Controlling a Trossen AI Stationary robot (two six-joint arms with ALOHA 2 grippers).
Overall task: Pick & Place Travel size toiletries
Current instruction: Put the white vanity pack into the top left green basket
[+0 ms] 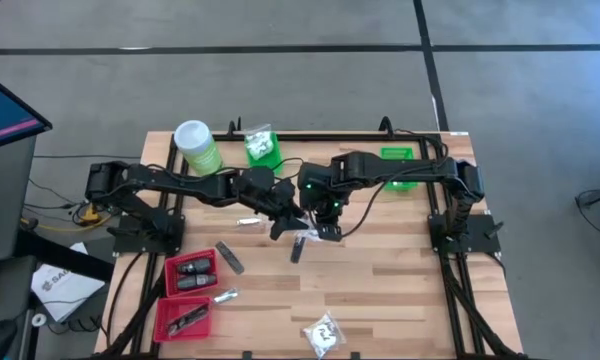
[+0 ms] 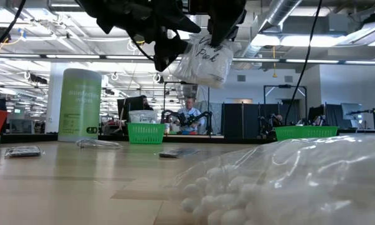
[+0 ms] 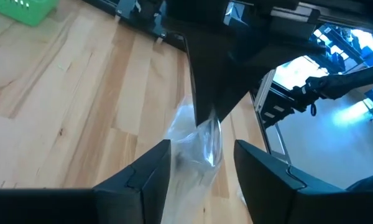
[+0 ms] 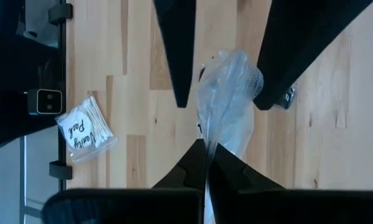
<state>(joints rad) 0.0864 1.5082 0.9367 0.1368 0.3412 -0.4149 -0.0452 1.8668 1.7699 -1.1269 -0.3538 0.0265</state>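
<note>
Your right gripper point(image 4: 206, 149) pinched tight on top edge of clear plastic packet point(image 4: 227, 93), holding it up above middle of table point(image 1: 400, 280). Your left gripper point(image 3: 202, 168) right beside it, fingers apart either side of packet, not squeezing. Second packet, marked "Vanity Pack" point(image 4: 84, 130), lies flat near table's front edge. Red baskets point(image 1: 188, 295) sit close together, front left.

Two matte black arms of jointed segments are seen, each mounted on a black base frame. Black cables are run along the frames. A green light is lit near the right wrist. Each gripper is formed of two flat, tapering black fingers point(image 3: 143, 174).
</note>
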